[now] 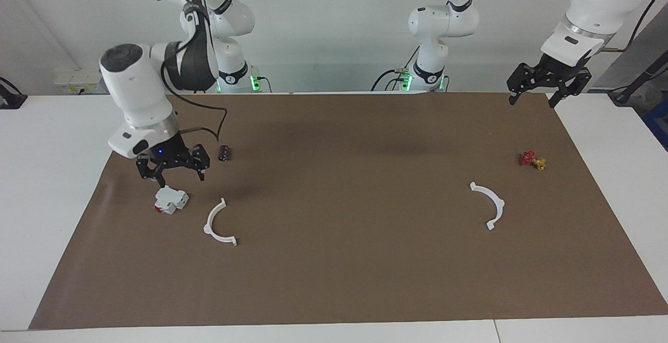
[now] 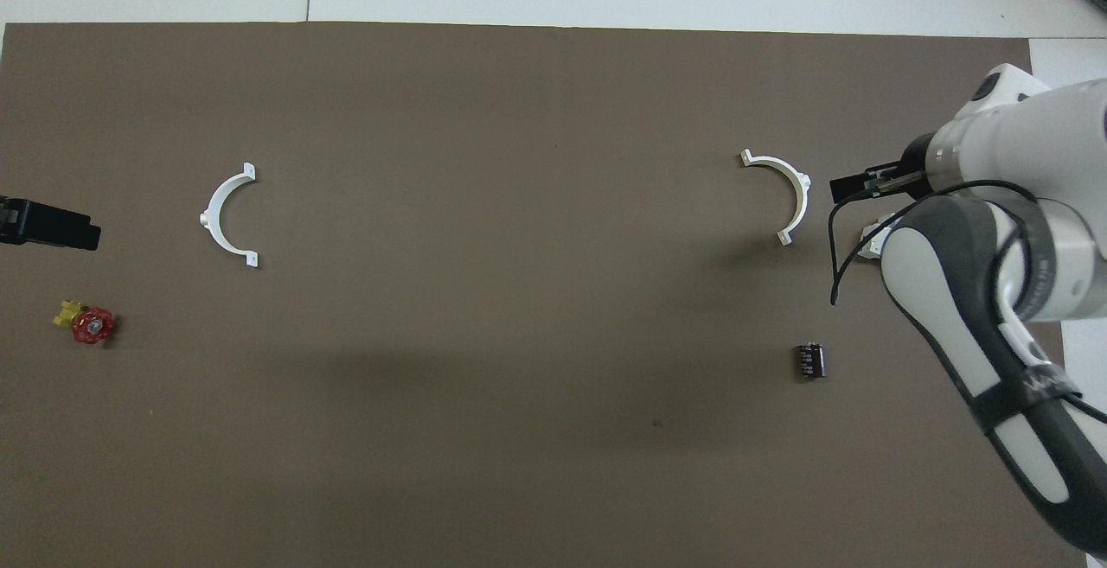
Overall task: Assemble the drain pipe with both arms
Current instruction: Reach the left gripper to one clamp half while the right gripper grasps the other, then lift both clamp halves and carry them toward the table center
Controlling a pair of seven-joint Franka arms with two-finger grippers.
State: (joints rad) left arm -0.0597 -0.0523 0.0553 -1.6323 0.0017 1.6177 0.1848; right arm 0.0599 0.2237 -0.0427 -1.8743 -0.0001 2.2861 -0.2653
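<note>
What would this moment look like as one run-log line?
stage: pre-grasp | right gripper: open, over white block | left gripper: open, waiting | half-rings: apart, untouched

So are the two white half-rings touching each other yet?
Apart. The facing view shows one half-ring near the right arm's end, the other half-ring near the left's, with bare mat between.

This looks like a robot lab. Four white robot arms stand at a big white bench covered with a brown mat. Black cables and little green lights sit by a plain white wall.
</note>
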